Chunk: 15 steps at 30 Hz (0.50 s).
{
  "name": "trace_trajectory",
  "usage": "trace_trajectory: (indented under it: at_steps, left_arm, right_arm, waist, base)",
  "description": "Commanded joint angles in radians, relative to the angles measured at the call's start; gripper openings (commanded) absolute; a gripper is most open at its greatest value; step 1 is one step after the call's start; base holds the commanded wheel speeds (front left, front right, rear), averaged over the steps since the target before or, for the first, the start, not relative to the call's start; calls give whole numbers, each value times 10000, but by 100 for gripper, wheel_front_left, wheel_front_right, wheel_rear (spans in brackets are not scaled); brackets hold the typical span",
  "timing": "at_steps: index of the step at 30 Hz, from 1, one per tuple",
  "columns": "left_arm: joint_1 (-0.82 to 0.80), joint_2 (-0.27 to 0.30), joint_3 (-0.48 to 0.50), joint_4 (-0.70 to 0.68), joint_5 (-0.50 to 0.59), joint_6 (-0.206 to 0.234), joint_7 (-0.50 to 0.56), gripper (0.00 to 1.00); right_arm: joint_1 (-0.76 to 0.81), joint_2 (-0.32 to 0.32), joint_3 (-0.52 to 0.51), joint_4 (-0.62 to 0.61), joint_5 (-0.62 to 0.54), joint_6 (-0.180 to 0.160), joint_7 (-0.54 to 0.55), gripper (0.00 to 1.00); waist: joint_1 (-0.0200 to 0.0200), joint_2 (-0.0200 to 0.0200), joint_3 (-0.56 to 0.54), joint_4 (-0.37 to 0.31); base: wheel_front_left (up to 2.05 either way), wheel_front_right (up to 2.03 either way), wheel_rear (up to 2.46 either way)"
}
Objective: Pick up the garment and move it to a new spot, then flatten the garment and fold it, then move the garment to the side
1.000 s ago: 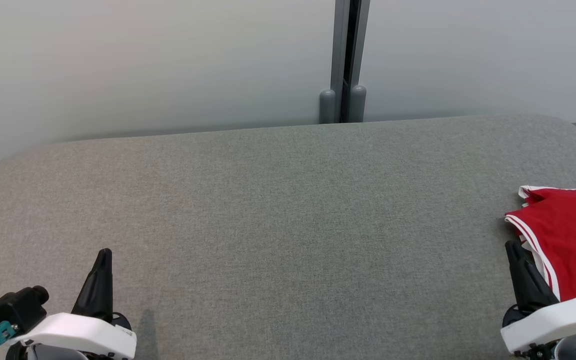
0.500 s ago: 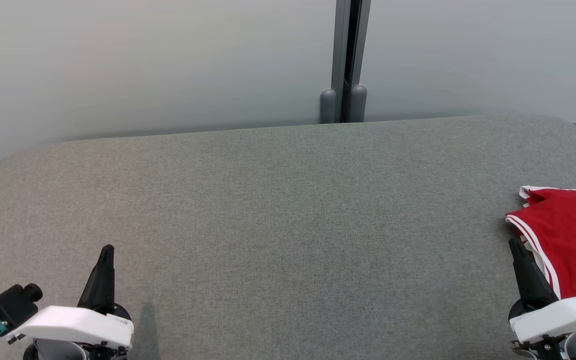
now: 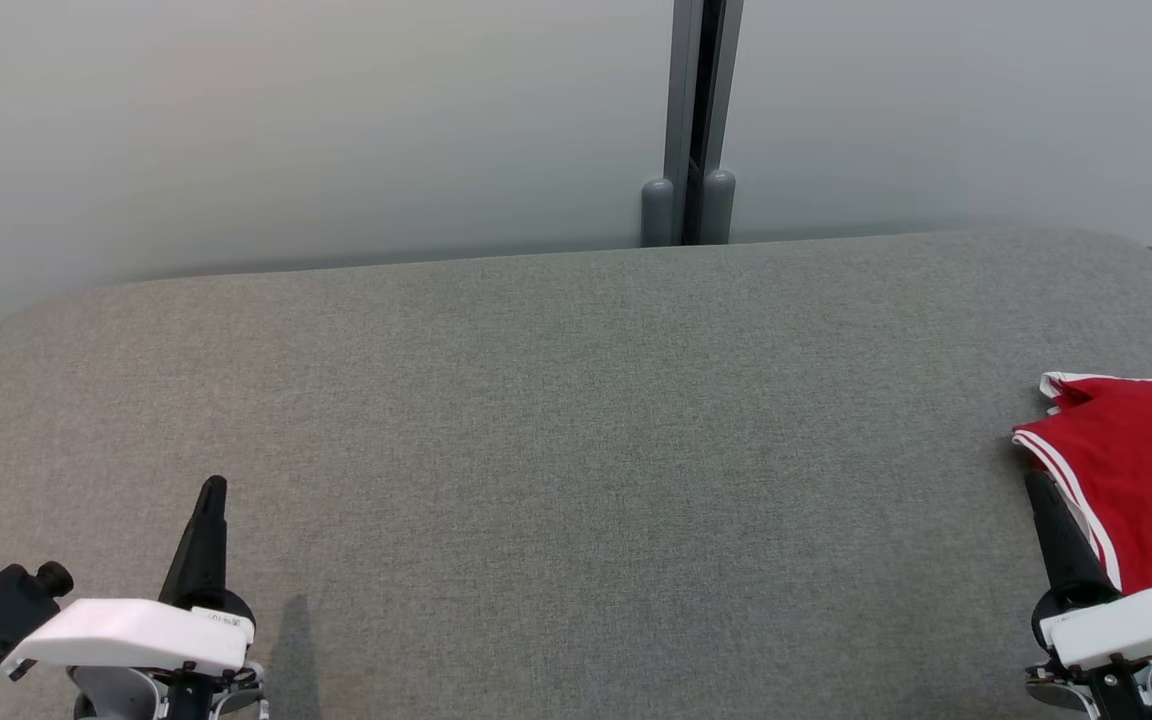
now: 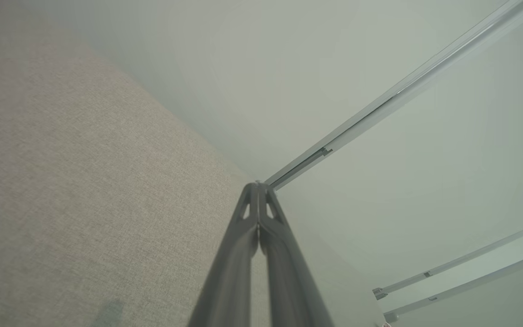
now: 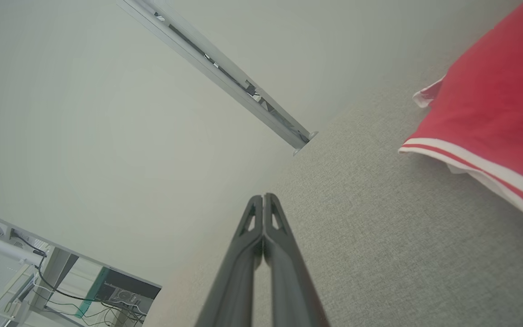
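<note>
Nearest the robot, the left gripper [image 3: 212,492] sits at 7 o'clock in the head view. Its two dark fingers are pressed together to a single point and hold nothing. The right gripper [image 3: 1038,482] is at 5 o'clock, its fingers likewise closed tight and empty. The right wrist view shows bare cloth surface under and around its tips.

Just beyond the right gripper, at about 3 to 4 o'clock, lies the garment [image 3: 1131,470]. It is red with white stripes along its edge and lies in a compact, layered shape on the table [image 3: 576,400]. The edge of the head view cuts it off, so its full outline cannot be seen. From the right wrist it appears at 2 o'clock, near the fingers but apart from them.

The middle of the grey table is bare out to its far rounded edge at 12 o'clock. Behind it stands a pale wall [image 3: 316,120] with a grey post [image 3: 698,100].

Judging from this, the garment looks folded and already set off to the side, so the last step seems done or nearly so. If the garment needs to go further over, the right gripper would have to open, reach toward 2 o'clock and pinch the striped edge through all its layers. Otherwise the arms need only keep clear so they do not drag the fold.
</note>
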Motion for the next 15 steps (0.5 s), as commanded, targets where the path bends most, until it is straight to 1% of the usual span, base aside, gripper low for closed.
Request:
trace_trajectory:
  at_steps: [1, 15]
  left_arm:
    - [-265, 15, 132, -44, -207, -114, 47, 0]
    - [-462, -370, 507, 214, -1477, -488, 358, 0]
  right_arm:
    - [-285, -40, -60, -45, 287, 3, 49, 0]
    - [-488, -27, -197, 309, 1938, 3, 203, 0]
  waist:
    - [0, -1, 0, 1]
    - [0, -1, 5, 18]
  base:
    - [0, 0, 0]
    - [0, 0, 0]
